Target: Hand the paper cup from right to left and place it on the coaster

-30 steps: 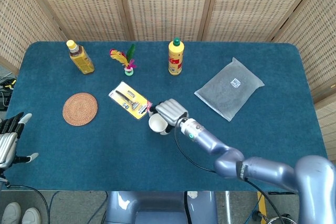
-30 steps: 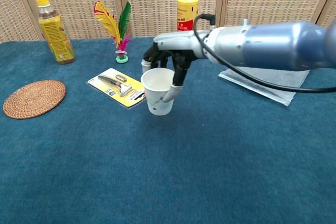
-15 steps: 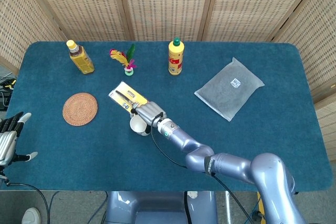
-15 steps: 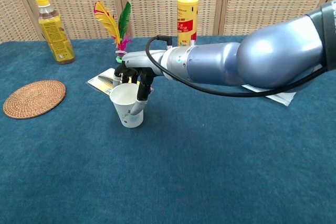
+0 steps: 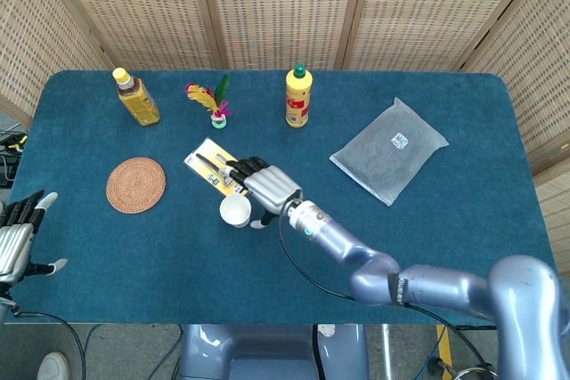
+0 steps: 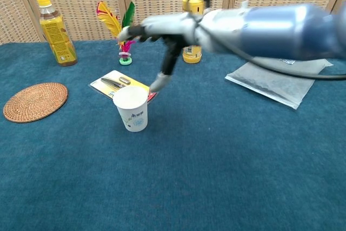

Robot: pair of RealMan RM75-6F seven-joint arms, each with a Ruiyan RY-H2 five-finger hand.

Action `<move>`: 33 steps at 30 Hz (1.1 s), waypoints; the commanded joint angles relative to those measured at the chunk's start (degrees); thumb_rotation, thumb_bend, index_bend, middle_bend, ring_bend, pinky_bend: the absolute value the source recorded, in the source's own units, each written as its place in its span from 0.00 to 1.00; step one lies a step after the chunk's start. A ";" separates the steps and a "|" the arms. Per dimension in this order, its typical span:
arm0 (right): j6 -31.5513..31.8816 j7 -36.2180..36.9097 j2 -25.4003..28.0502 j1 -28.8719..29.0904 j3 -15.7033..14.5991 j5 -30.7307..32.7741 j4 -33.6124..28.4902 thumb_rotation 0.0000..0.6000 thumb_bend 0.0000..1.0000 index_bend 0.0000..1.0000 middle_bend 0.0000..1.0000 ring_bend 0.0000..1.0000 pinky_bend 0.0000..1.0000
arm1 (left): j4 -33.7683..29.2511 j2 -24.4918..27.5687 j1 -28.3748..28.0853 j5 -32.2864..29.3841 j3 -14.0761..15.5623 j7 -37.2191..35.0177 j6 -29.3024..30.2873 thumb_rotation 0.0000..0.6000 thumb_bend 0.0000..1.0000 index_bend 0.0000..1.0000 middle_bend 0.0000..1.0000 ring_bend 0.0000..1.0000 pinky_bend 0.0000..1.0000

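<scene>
Near the middle of the blue table, a little toward its left half, the paper cup stands upright on its own, just beside the razor card. The right hand hangs above it with fingers spread, gripping nothing; in the chest view it is lifted clear of the rim and blurred. The left hand waits off the table's left edge, fingers apart and empty. The coaster lies bare near the left edge, well apart from the cup.

The risk I see: the cup is light and empty, so a trailing thumb or finger could clip the rim and tip it. A hard squeeze by the right hand might also crush it, and the card's edge could snag the fingers.
</scene>
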 commanded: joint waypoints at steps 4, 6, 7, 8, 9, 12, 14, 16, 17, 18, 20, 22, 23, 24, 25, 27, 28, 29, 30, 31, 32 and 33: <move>16.32 -1.64 14.59 -13.97 -9.70 -15.26 -8.41 1.00 0.00 0.04 0.00 0.00 0.00 | 1.10 -1.18 -1.67 2.13 -0.72 0.67 -0.16 1.00 0.00 0.00 0.00 0.00 0.00; 21.95 0.40 16.86 -18.36 -12.63 -20.46 -7.42 1.00 0.00 0.04 0.00 0.00 0.00 | 2.03 -1.80 -3.35 2.75 -1.76 1.03 -1.06 1.00 0.00 0.00 0.00 0.00 0.00; 24.34 1.42 17.42 -20.18 -13.73 -22.32 -6.63 1.00 0.00 0.04 0.00 0.00 0.00 | 2.52 -2.13 -4.19 3.20 -2.19 1.33 -1.48 1.00 0.00 0.00 0.00 0.00 0.00; 26.38 2.52 17.78 -21.74 -14.66 -23.92 -5.77 1.00 0.00 0.04 0.00 0.00 0.00 | 2.92 -2.37 -4.98 3.72 -2.52 1.72 -1.87 1.00 0.00 0.00 0.00 0.00 0.00; 28.29 3.62 17.99 -23.17 -15.51 -25.45 -4.84 1.00 0.00 0.05 0.00 0.00 0.00 | 3.28 -2.61 -5.75 4.15 -2.80 2.17 -2.35 1.00 0.00 0.00 0.00 0.00 0.00; 34.11 5.55 18.12 -28.16 -17.93 -28.04 -0.79 1.00 0.00 0.05 0.00 0.00 0.00 | 4.58 -3.69 -9.11 6.20 -3.73 4.95 -4.46 1.00 0.00 0.00 0.00 0.00 0.00; 37.92 7.07 17.35 -32.03 -19.37 -28.71 2.06 1.00 0.00 0.05 0.00 0.00 0.00 | 5.15 -4.90 -12.25 6.19 -4.29 7.64 -7.86 1.00 0.00 0.00 0.00 0.00 0.00; 39.55 7.88 16.72 -33.96 -19.78 -28.70 3.22 1.00 0.00 0.05 0.00 0.00 0.00 | 5.54 -5.83 -14.14 6.14 -4.57 8.50 -10.02 1.00 0.00 0.00 0.00 0.00 0.00; 40.03 8.19 16.49 -34.73 -19.90 -28.46 3.44 1.00 0.00 0.05 0.00 0.00 0.00 | 5.82 -6.34 -14.94 6.35 -4.63 8.63 -10.90 1.00 0.00 0.00 0.00 0.00 0.00; 40.58 8.40 16.24 -35.86 -20.03 -27.90 3.47 1.00 0.00 0.05 0.00 0.00 0.00 | 6.39 -7.19 -16.19 6.86 -4.66 8.50 -12.31 1.00 0.00 0.00 0.00 0.00 0.00; 41.12 7.91 16.00 -37.53 -20.10 -26.68 2.86 1.00 0.00 0.05 0.00 0.00 0.00 | 7.69 -8.71 -18.28 8.24 -4.61 7.59 -14.63 1.00 0.00 0.00 0.00 0.00 0.00; 41.37 7.53 15.89 -38.88 -20.08 -25.59 1.65 1.00 0.00 0.05 0.00 0.00 0.00 | 9.46 -10.48 -20.33 10.27 -4.49 5.92 -16.52 1.00 0.00 0.00 0.00 0.00 0.00; 41.34 7.24 15.96 -39.56 -20.10 -24.98 0.80 1.00 0.00 0.05 0.00 0.00 0.00 | 10.52 -11.59 -21.48 11.39 -4.35 4.63 -17.60 1.00 0.00 0.00 0.00 0.00 0.00; 41.35 6.92 16.04 -39.95 -20.10 -24.66 0.28 1.00 0.00 0.05 0.00 0.00 0.00 | 11.19 -12.29 -22.22 12.01 -4.27 3.74 -18.34 1.00 0.00 0.00 0.00 0.00 0.00; 41.43 6.32 16.15 -40.47 -20.09 -24.38 -0.37 1.00 0.00 0.05 0.00 0.00 0.00 | 12.16 -13.30 -23.30 12.75 -4.14 2.55 -19.47 1.00 0.00 0.00 0.00 0.00 0.00; 41.73 4.95 16.66 -41.64 -20.14 -23.95 -1.46 1.00 0.00 0.05 0.00 0.00 0.00 | 14.60 -17.32 -27.49 13.57 -4.55 1.99 -23.88 1.00 0.00 0.00 0.00 0.00 0.00; 41.54 4.66 16.94 -41.77 -20.00 -23.93 -1.76 1.00 0.00 0.05 0.00 0.00 0.00 | 15.53 -18.42 -28.35 13.24 -4.77 2.07 -24.61 1.00 0.00 0.00 0.00 0.00 0.00; 41.43 4.45 17.23 -41.95 -19.69 -23.90 -2.04 1.00 0.00 0.05 0.00 0.00 0.00 | 16.23 -19.59 -29.28 13.00 -4.97 2.18 -25.19 1.00 0.00 0.00 0.00 0.00 0.00; 41.46 4.45 17.39 -42.12 -19.41 -23.85 -2.21 1.00 0.00 0.05 0.00 0.00 0.00 | 16.81 -20.60 -30.04 12.87 -5.19 2.44 -25.56 1.00 0.00 0.00 0.00 0.00 0.00; 41.40 4.46 17.50 -42.27 -19.20 -23.85 -2.33 1.00 0.00 0.05 0.00 0.00 0.00 | 17.38 -21.42 -30.61 12.58 -5.33 2.68 -25.86 1.00 0.00 0.00 0.00 0.00 0.01; 41.31 4.51 17.62 -42.45 -18.96 -23.93 -2.40 1.00 0.00 0.05 0.00 0.00 0.00 | 18.18 -22.56 -31.41 12.13 -5.46 3.04 -26.41 1.00 0.00 0.00 0.00 0.00 0.01; 41.25 4.55 17.66 -42.53 -18.85 -23.97 -2.40 1.00 0.00 0.05 0.00 0.00 0.00 | 18.58 -23.04 -31.74 11.86 -5.51 3.21 -26.65 1.00 0.00 0.00 0.00 0.00 0.02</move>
